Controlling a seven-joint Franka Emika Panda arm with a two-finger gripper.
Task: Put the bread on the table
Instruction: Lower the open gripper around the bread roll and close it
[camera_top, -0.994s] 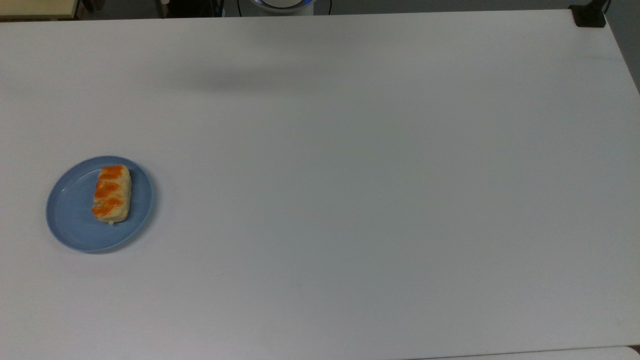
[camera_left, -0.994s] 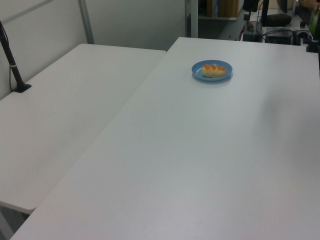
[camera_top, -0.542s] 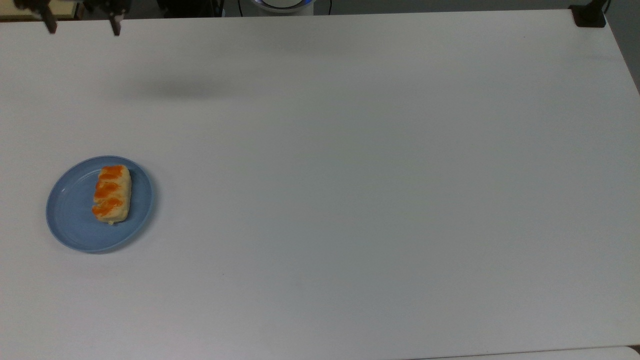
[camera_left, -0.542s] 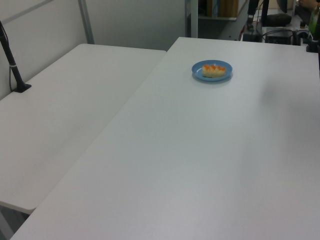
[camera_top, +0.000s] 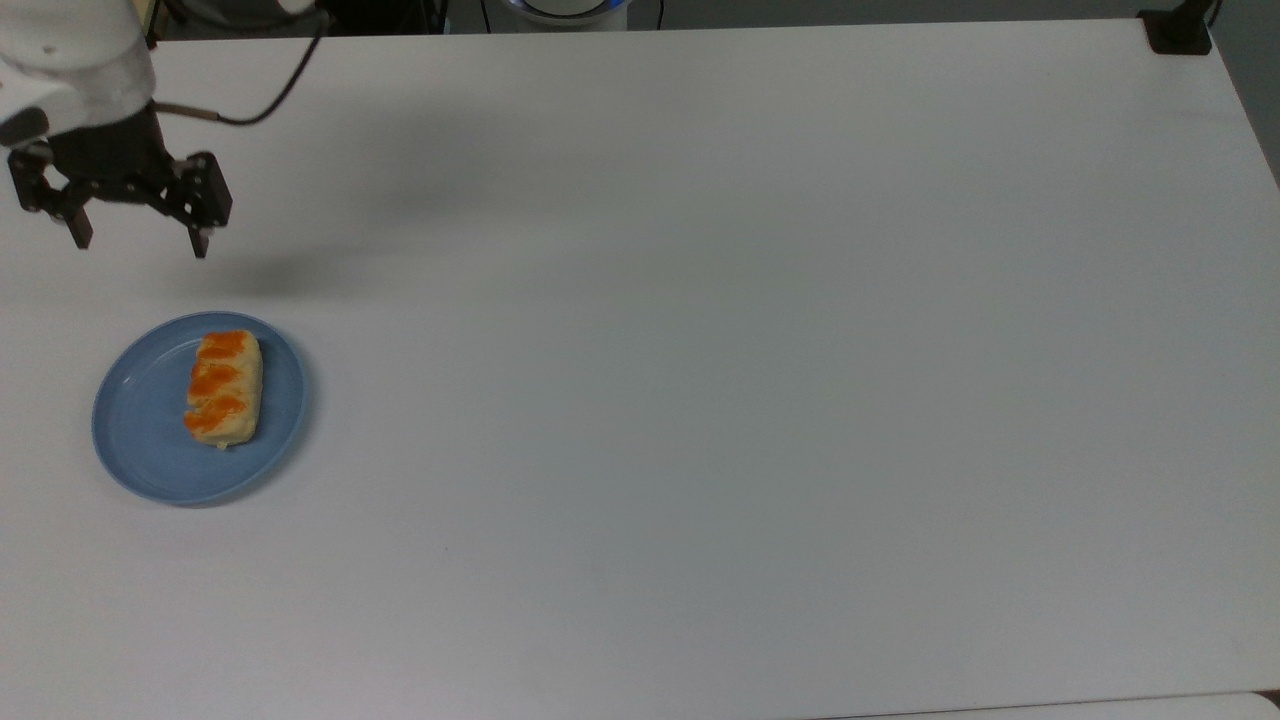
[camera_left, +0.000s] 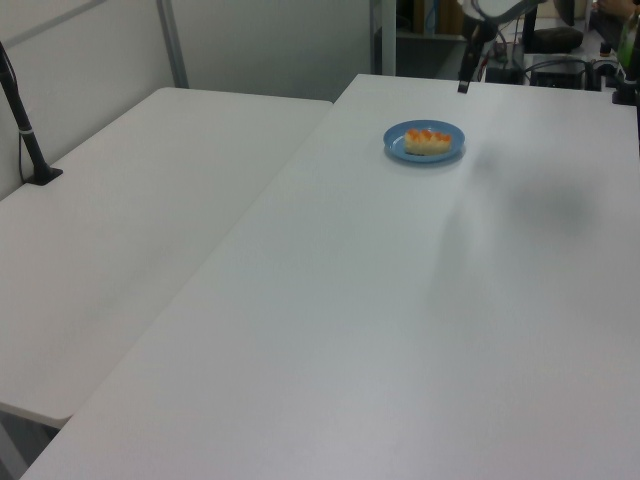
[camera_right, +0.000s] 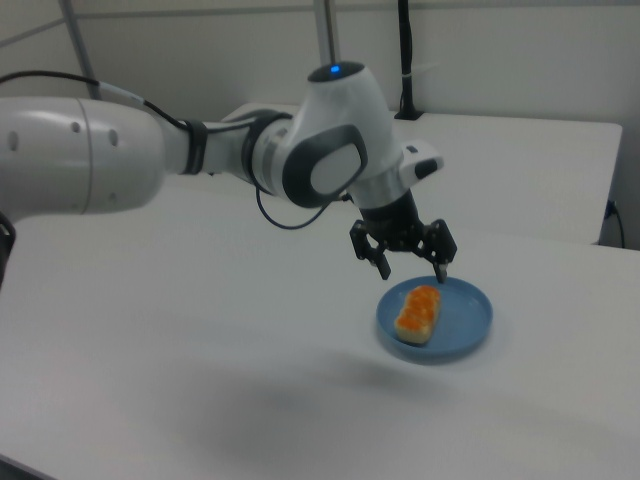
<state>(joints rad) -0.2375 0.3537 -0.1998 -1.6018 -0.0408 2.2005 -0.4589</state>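
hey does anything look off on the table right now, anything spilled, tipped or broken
Nothing stands out. The bread lies flat and whole on the plate, and the plate sits level on the table with no crumbs or spills around it. The claw is open above the table, apart from the plate.

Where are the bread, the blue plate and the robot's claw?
bread (camera_top: 223, 388): top view, middle of its glazed top.
blue plate (camera_top: 140, 440): top view, bare part beside the bread.
gripper (camera_top: 138, 244): top view, midway between its open fingertips.

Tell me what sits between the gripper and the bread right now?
Nothing. In the top view, the open gripper and the bread are separated by bare table and the blue plate's rim.
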